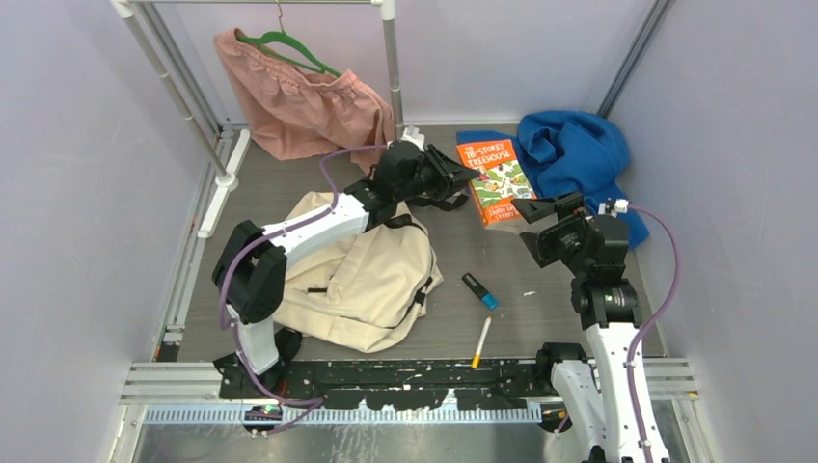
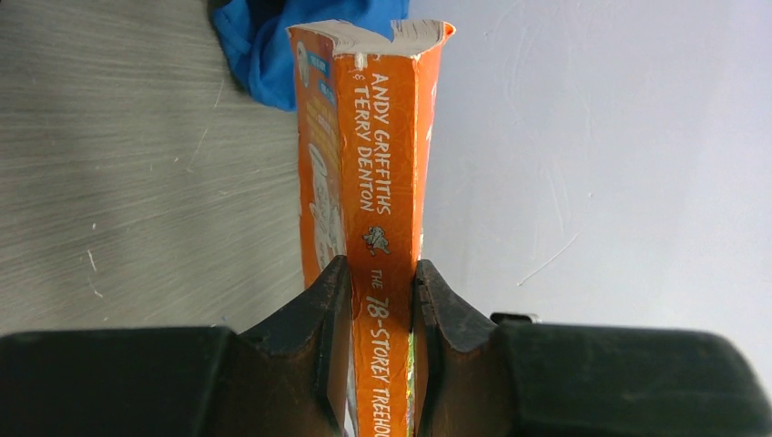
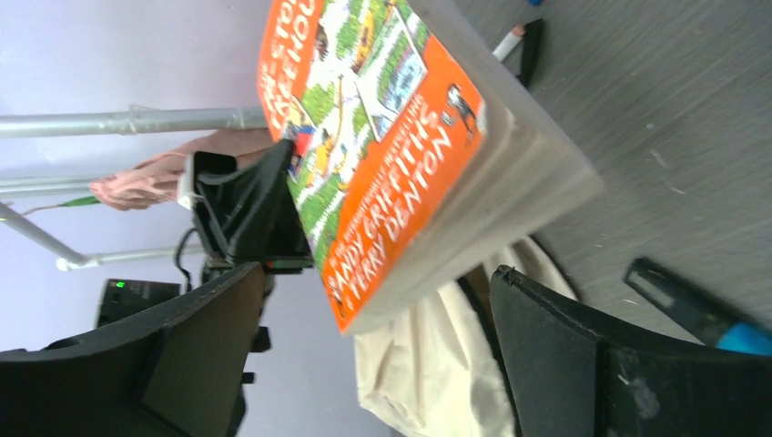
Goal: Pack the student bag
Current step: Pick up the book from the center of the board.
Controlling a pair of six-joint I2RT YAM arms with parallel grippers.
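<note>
The student bag (image 1: pixel 357 275), cream with black straps, lies slumped on the table left of centre, and it also shows in the right wrist view (image 3: pixel 428 373). My left gripper (image 1: pixel 461 178) is shut on the spine of an orange paperback book (image 1: pixel 497 178) and holds it off the table at the back. In the left wrist view the fingers (image 2: pixel 332 309) clamp the book (image 2: pixel 378 164) on both sides. My right gripper (image 1: pixel 532 227) is open and empty, its jaws wide apart just below the book's near corner (image 3: pixel 382 118).
A blue fleece cloth (image 1: pixel 579 154) lies at the back right. A pink garment (image 1: pixel 299 96) hangs on a green hanger from a rail at the back left. A black-and-blue marker (image 1: pixel 479 289) and a white pencil (image 1: pixel 480 342) lie on the table near the front.
</note>
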